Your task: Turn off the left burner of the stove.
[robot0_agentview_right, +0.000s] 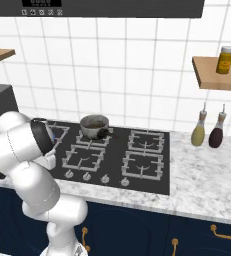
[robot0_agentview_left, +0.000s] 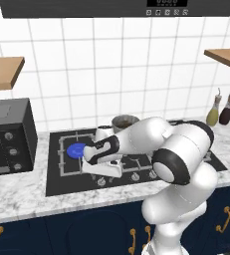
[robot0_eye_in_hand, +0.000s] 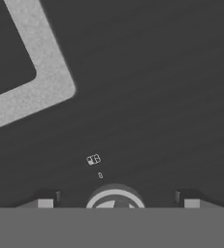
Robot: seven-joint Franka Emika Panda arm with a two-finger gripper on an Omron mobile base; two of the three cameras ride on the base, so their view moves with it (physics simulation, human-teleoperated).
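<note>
My gripper [robot0_eye_in_hand: 115, 203] hangs low over the stove [robot0_agentview_left: 57, 185], jaws spread on either side of a silver knob [robot0_eye_in_hand: 115, 199]. The left burner [robot0_agentview_left: 76, 150] glows blue near my hand, inside its grey grate [robot0_agentview_left: 71, 168].

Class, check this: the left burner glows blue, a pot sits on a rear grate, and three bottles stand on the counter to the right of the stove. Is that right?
Not quite: two bottles stand there, as the right base view shows, not three. The left burner does glow blue, and the pot sits on a rear grate of the stove.
</note>
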